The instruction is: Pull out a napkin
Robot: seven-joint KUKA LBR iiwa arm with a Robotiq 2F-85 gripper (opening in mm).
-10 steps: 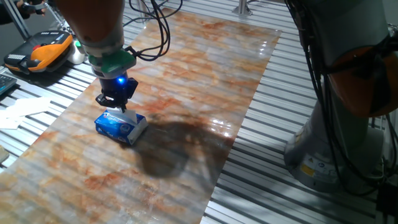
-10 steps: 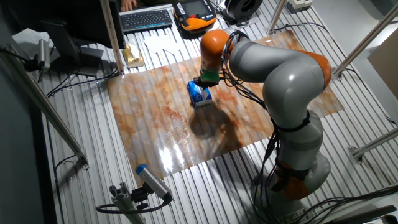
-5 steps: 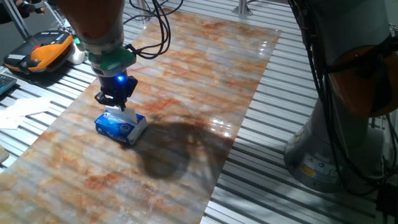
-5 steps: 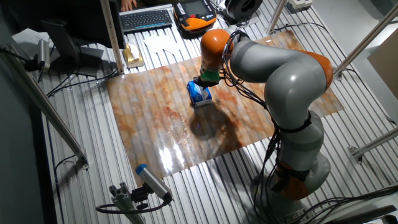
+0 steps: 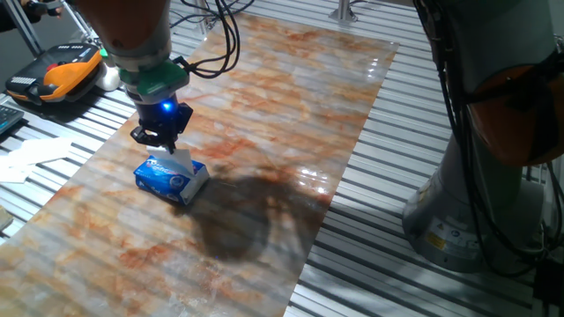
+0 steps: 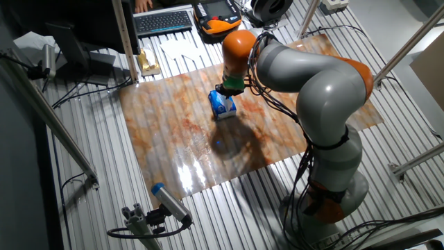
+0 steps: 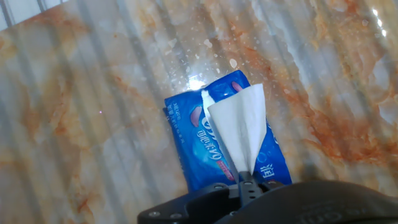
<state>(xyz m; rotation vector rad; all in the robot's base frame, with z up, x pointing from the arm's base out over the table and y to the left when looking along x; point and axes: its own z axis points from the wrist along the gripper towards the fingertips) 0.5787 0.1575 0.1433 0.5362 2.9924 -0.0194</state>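
A blue-and-white tissue pack (image 5: 171, 177) lies on the marbled board (image 5: 291, 97); it also shows in the other fixed view (image 6: 222, 105) and in the hand view (image 7: 214, 140). My gripper (image 5: 161, 141) hangs just above the pack and is shut on a white napkin (image 7: 240, 124). The napkin stretches as a taut fan from the pack's slot up to my fingertips (image 7: 245, 180). In the fixed view the napkin (image 5: 181, 159) is a small white strip between pack and gripper. My gripper (image 6: 227, 89) is in sight at the arm's end in the other fixed view.
An orange-and-black handheld unit (image 5: 55, 72) and flat white papers (image 5: 31, 155) lie on the grey slats left of the board. A keyboard (image 6: 164, 21) lies beyond the board. The robot base (image 6: 333, 187) stands beside the board. A blue-ended cylindrical device is mounted on a post near the board's front.
My gripper has risen a little above the pack, and the napkin now shows stretched longer between pack and fingers. The pack has stayed in place.
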